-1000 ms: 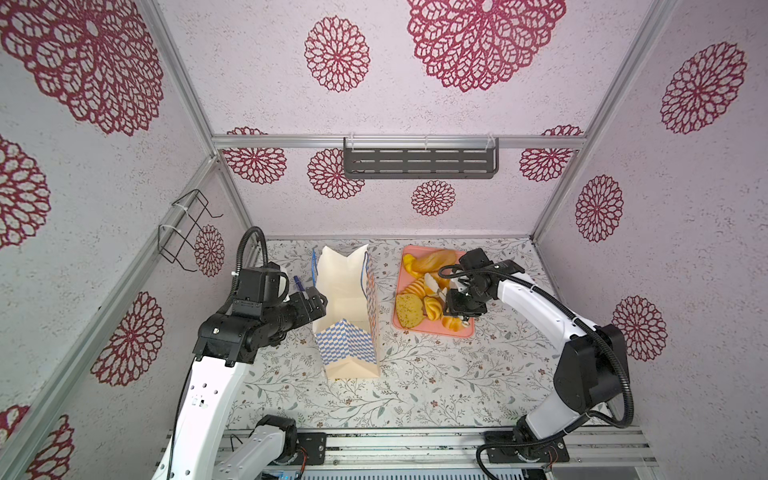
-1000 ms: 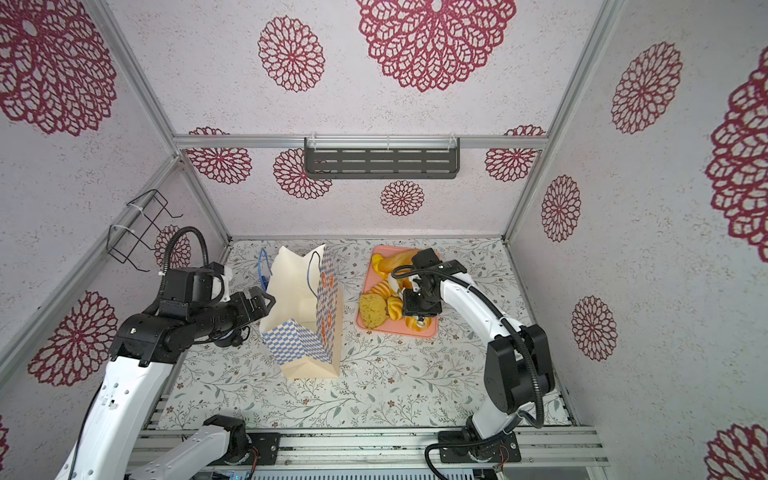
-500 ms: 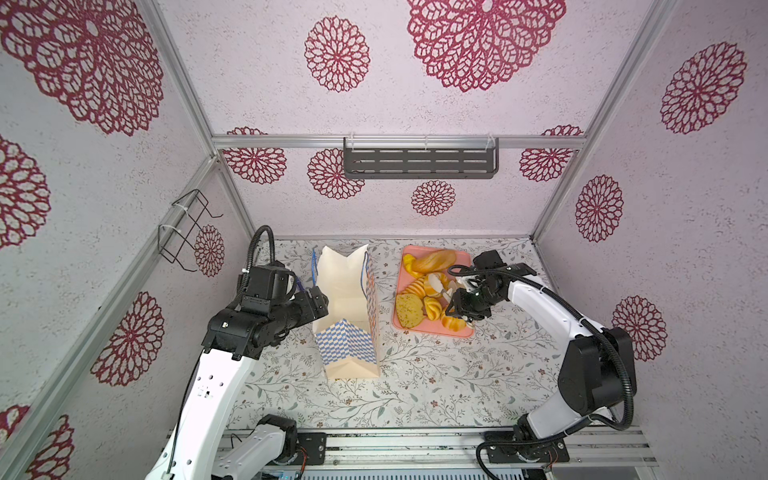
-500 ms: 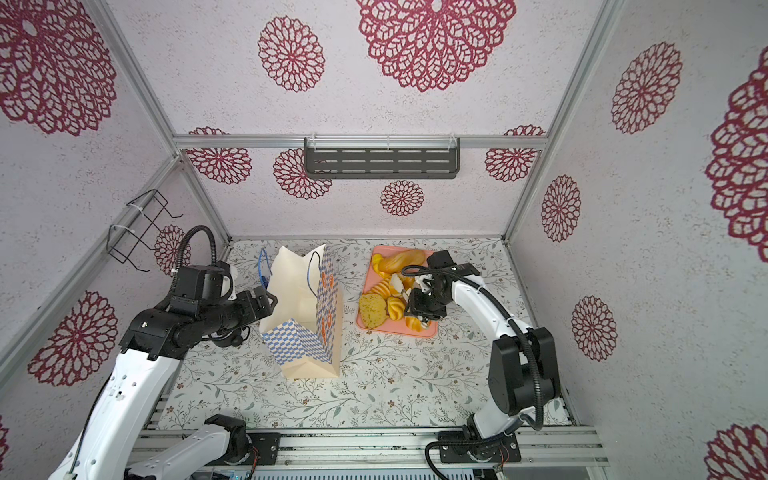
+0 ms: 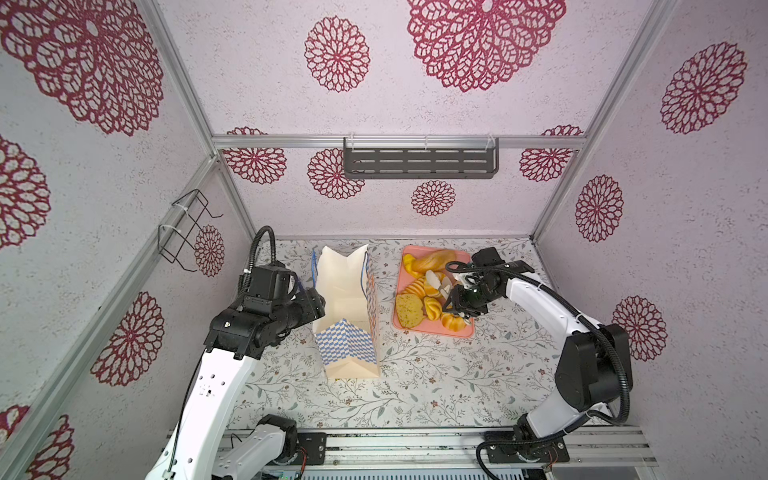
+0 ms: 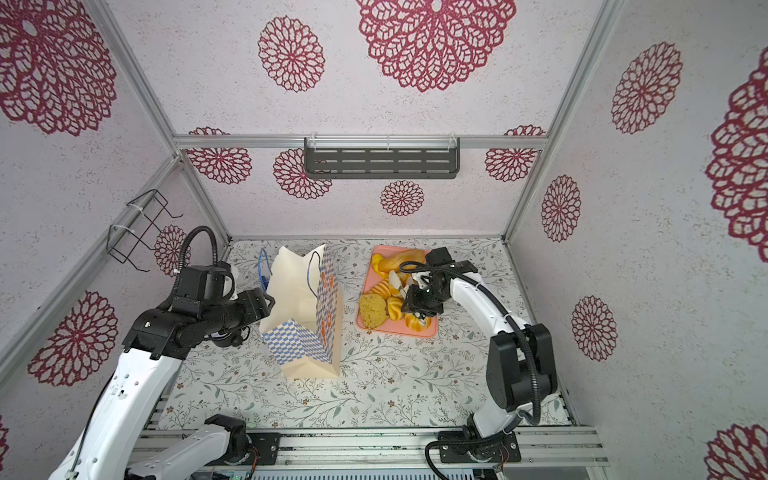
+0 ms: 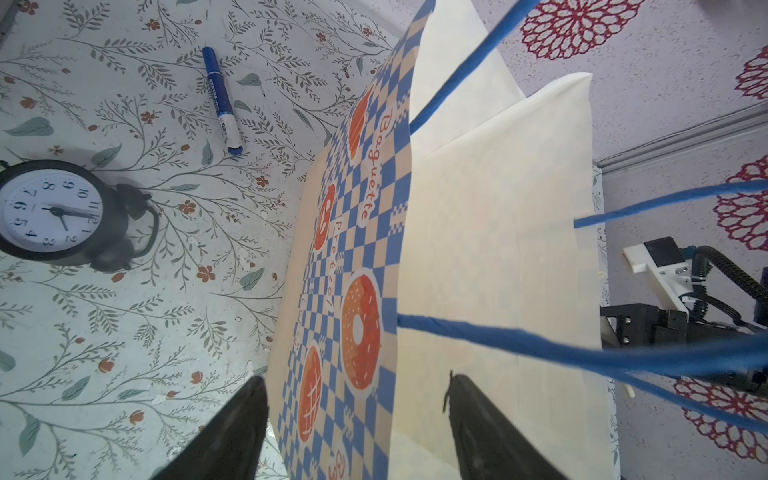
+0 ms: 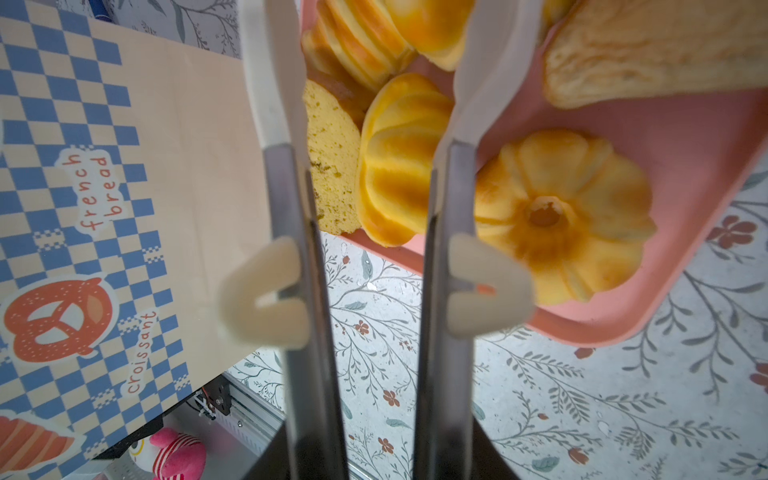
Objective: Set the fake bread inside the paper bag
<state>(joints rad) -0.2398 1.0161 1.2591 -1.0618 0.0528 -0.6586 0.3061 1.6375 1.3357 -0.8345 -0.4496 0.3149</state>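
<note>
The fake bread (image 5: 432, 291) lies heaped on the pink tray (image 5: 428, 330), which sits on the bench (image 5: 436, 374) just beside the upright paper bag (image 5: 347, 345); nothing shows inside the bag's mouth. The right hand (image 5: 459, 305) is above the pieces at the tray's near end. In its wrist view a ridged roll (image 8: 399, 166) shows between its narrowly parted fingers (image 8: 291, 208), with the green-speckled slice (image 8: 332, 166) and the ring bun (image 8: 552, 216) crowding either side (the pads are clear of the roll). The left hand (image 7: 355, 378) is released, its jaws straddling the bag's side wall without pinching it. I judge three risks. In so tight a heap the right hand could nip two pieces at once, or shove a neighbour over the tray's low rim. A soft, rounded roll might squirt out of a shallow pinch. And if the left hand clamps and tugs the thin paper, the light bag could buckle or tip, or its blue cord handles (image 7: 498, 336) could snag whatever comes over the rim.
</note>
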